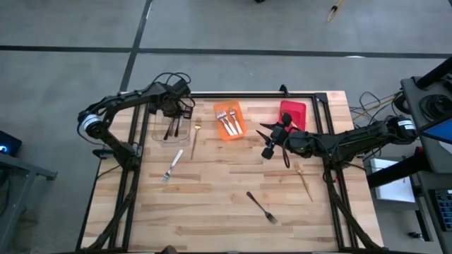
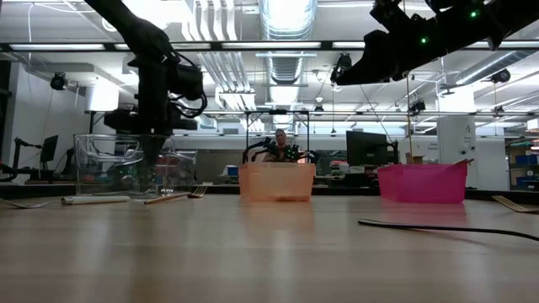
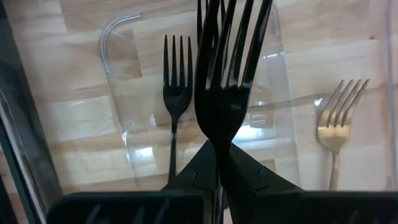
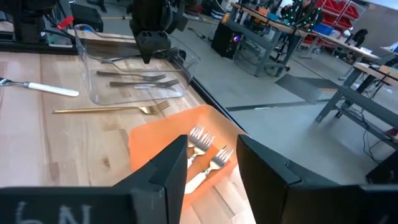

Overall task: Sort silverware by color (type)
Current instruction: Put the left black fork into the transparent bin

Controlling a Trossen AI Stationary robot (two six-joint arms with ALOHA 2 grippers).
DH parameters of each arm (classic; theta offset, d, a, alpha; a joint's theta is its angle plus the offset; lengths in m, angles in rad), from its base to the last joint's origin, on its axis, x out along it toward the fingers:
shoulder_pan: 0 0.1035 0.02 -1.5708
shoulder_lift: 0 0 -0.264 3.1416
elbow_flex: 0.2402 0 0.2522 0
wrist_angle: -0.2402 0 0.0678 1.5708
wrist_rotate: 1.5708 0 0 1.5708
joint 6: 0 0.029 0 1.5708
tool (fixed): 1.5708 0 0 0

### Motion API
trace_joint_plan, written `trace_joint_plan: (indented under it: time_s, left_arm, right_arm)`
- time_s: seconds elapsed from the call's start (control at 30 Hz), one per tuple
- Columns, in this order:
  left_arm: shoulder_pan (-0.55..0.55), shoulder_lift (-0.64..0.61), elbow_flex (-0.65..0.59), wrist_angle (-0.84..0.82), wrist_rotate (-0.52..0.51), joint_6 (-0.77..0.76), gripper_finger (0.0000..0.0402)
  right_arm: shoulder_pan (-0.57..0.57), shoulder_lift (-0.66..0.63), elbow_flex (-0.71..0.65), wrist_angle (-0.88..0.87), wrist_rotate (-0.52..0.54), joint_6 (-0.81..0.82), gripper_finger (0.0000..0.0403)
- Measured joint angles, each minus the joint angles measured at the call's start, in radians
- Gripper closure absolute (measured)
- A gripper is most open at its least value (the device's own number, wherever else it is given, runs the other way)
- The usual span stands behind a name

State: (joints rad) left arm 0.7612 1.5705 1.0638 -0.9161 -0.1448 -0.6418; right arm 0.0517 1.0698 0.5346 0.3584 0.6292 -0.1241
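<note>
L pincer [image 3: 219,163], closed on dark fork [image 3: 225,93], hangs over clear bin [image 1: 169,130] at bench far-left; tines point sideways over bin. R pincer [image 4: 212,163] agape, empty, near orange bin [image 1: 229,120].

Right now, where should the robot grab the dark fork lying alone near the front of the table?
Probably the middle of the dark fork's thin handle, coming straight down from above. It lies flat and slanted on the table, alone, so the end effector should turn its fingers across the handle and pinch its two long sides.
</note>
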Motion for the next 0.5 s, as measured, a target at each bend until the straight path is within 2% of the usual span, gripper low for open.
trace_joint_plan:
  time_s: [0.5]
  left_arm:
    - [0.000, 0.136, 0.000, 0.030, 0.005, 0.012, 0.0401]
  right_arm:
    - [0.000, 0.000, 0.000, -0.004, 0.000, -0.007, 0.0274]
